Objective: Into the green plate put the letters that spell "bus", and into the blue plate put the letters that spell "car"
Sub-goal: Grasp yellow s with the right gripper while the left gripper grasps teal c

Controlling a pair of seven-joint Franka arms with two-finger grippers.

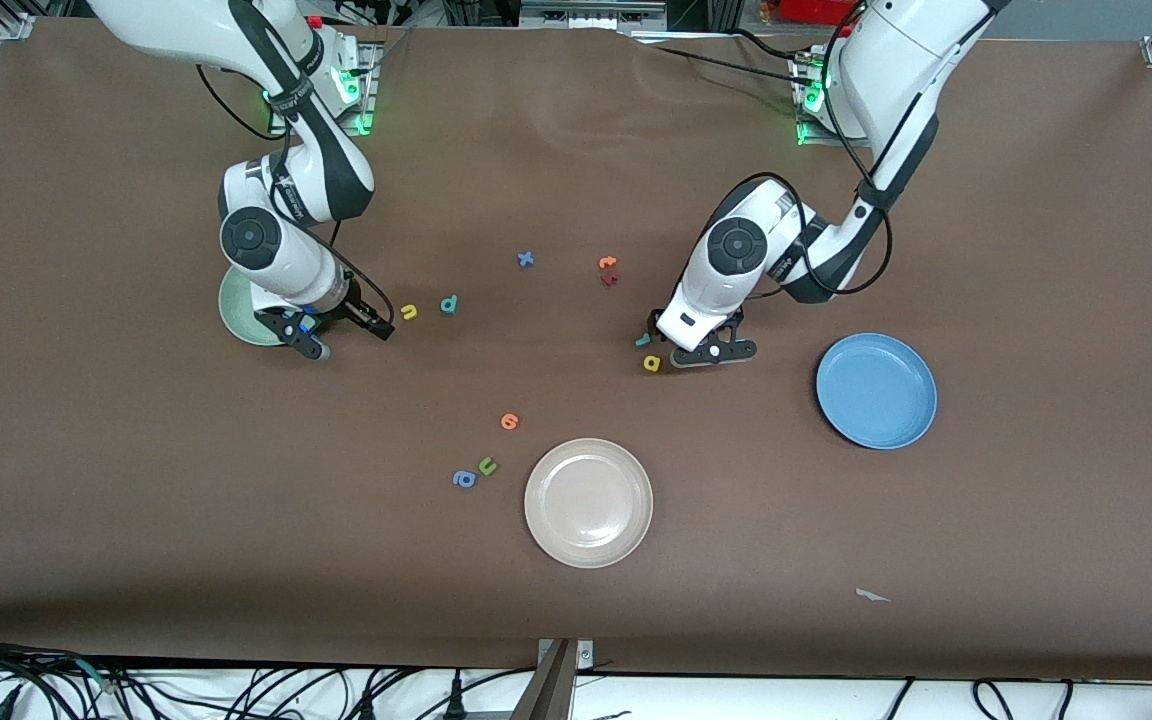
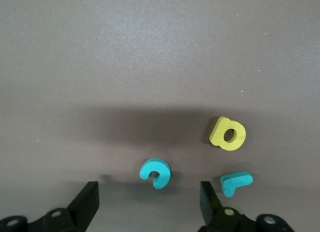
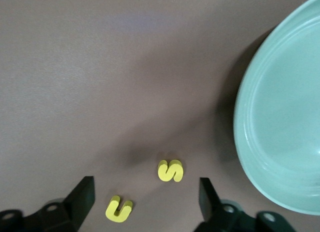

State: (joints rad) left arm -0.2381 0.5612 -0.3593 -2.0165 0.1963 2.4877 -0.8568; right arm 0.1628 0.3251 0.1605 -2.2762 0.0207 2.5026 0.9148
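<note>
- Nearest the front camera you have the cream-white plate [image 1: 588,502], with a blue a [image 1: 464,479], an olive-green u [image 1: 487,465] and an orange letter [image 1: 509,421] lying near it toward the right arm's end.
- Next comes the blue plate [image 1: 877,390], toward the left arm's end.
- Your left gripper [image 2: 149,204] sits low over the table, fingers spread and holding nothing; the teal c [image 2: 155,173] lies between them, the teal r [image 2: 236,182] just beside one finger, the yellow a [image 2: 228,134] close by.
- Your right gripper [image 3: 146,202] is low beside the green plate [image 3: 280,122], released; the yellow s [image 3: 170,170] lies between its fingers.
- The yellow u [image 1: 409,312] and teal b [image 1: 449,304] lie beside it.
- Farthest are a blue x [image 1: 526,259] and two orange and dark red letters [image 1: 608,270].
</note>
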